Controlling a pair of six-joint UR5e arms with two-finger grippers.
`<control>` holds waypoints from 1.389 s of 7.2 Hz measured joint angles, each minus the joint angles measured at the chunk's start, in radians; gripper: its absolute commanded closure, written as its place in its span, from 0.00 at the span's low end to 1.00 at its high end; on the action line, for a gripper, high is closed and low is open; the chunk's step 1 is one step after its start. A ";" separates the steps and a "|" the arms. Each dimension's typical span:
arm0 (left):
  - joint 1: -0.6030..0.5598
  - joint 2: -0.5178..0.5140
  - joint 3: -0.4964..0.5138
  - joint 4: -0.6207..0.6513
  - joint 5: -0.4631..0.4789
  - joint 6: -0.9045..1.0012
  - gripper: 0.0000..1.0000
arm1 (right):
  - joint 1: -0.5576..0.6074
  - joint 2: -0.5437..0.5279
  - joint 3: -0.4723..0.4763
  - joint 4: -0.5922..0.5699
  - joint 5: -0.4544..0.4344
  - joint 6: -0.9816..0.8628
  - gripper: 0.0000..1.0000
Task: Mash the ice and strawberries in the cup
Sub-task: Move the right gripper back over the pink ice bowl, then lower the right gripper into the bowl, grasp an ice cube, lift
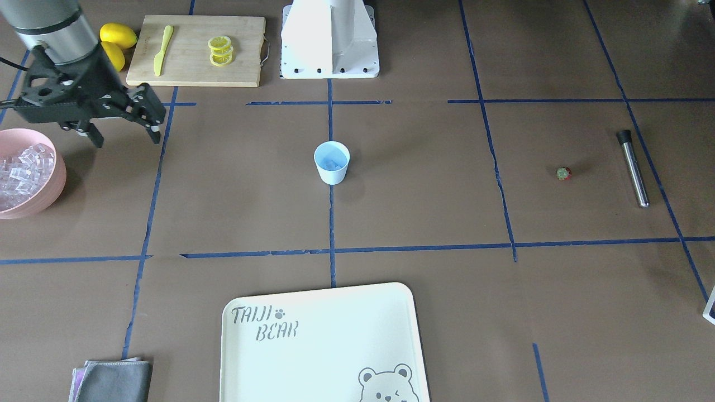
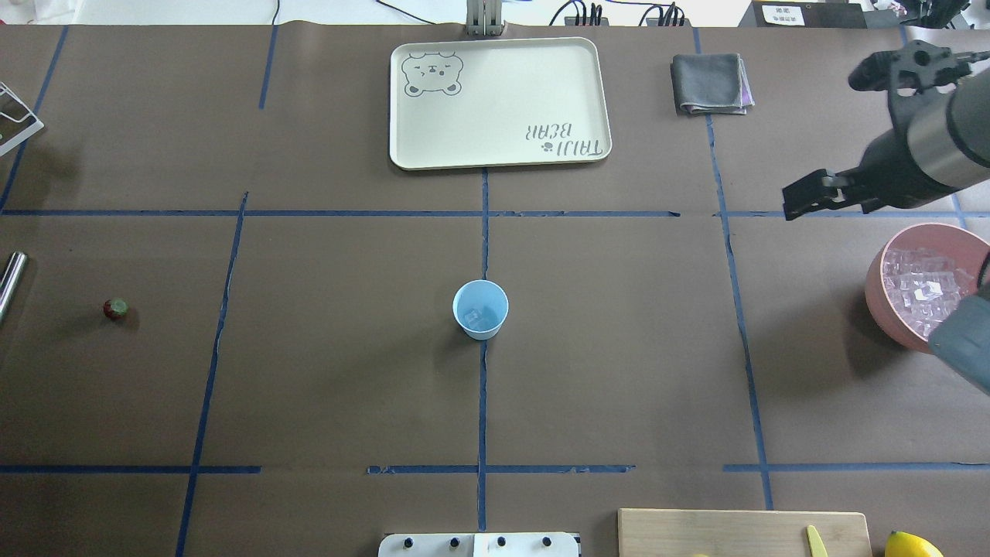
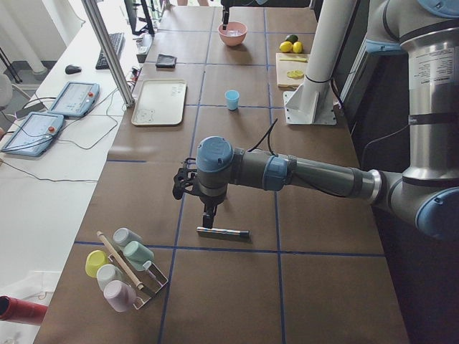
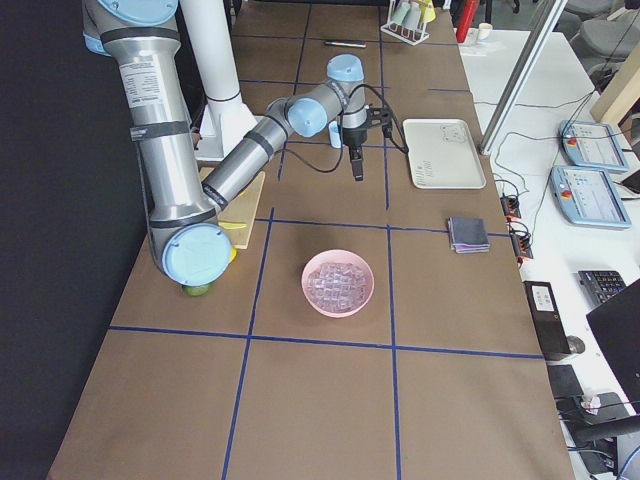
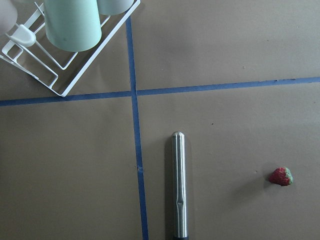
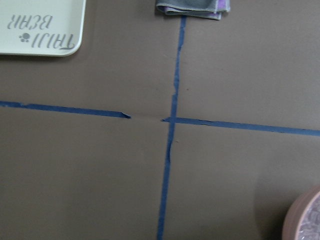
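Front view, left to right. Pink bowl (image 1: pixel 60 170) is heaped with ice (image 1: pixel 22 170). The right gripper (image 1: pixel 124 135) hangs just beside it, jaws spread, holding nothing. Cup (image 1: pixel 330 174) at centre: you see ice at its bottom. Strawberry (image 1: pixel 564 173) lies on the table, well apart from the cup, near the rod (image 1: pixel 634 167). Only the left side view gives you the left gripper (image 3: pixel 208 218), over the rod; jaw state cannot be told.

The left arm (image 3: pixel 315 175) and right arm (image 4: pixel 160 130) are silver-grey tubes with pale blue joint caps (image 4: pixel 197 255). A thin black cable (image 3: pixel 267 136) loops off the left arm, and a white printed label (image 3: pixel 434 68) sits at 2 o'clock in the left-side view. The right claw (image 1: pixel 124 135) is angular and matt black. The white pedestal (image 1: pixel 329 39) has dark screws (image 1: pixel 319 71) along its foot.
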 measured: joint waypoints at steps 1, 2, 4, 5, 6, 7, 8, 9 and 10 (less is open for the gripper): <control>0.000 0.000 0.000 0.000 -0.002 0.000 0.00 | 0.031 -0.096 -0.020 0.116 0.018 -0.045 0.01; 0.000 0.000 -0.001 0.000 -0.004 0.000 0.00 | 0.062 -0.158 -0.062 0.215 0.051 -0.078 0.01; 0.000 0.001 -0.002 0.000 -0.006 0.000 0.00 | 0.116 -0.202 -0.162 0.300 0.101 -0.149 0.01; 0.000 0.002 -0.004 0.000 -0.007 0.000 0.00 | 0.128 -0.214 -0.200 0.308 0.107 -0.187 0.01; 0.000 0.003 -0.009 0.000 -0.007 0.000 0.00 | 0.136 -0.224 -0.227 0.311 0.110 -0.216 0.01; 0.000 0.004 -0.014 0.000 -0.006 0.000 0.00 | 0.139 -0.229 -0.252 0.312 0.114 -0.228 0.02; 0.000 0.006 -0.019 0.001 -0.006 0.000 0.00 | 0.140 -0.230 -0.282 0.312 0.123 -0.232 0.03; 0.000 0.007 -0.022 0.001 -0.007 0.000 0.00 | 0.140 -0.227 -0.319 0.313 0.132 -0.233 0.03; 0.000 0.007 -0.023 0.001 -0.006 0.000 0.00 | 0.139 -0.225 -0.347 0.313 0.137 -0.233 0.06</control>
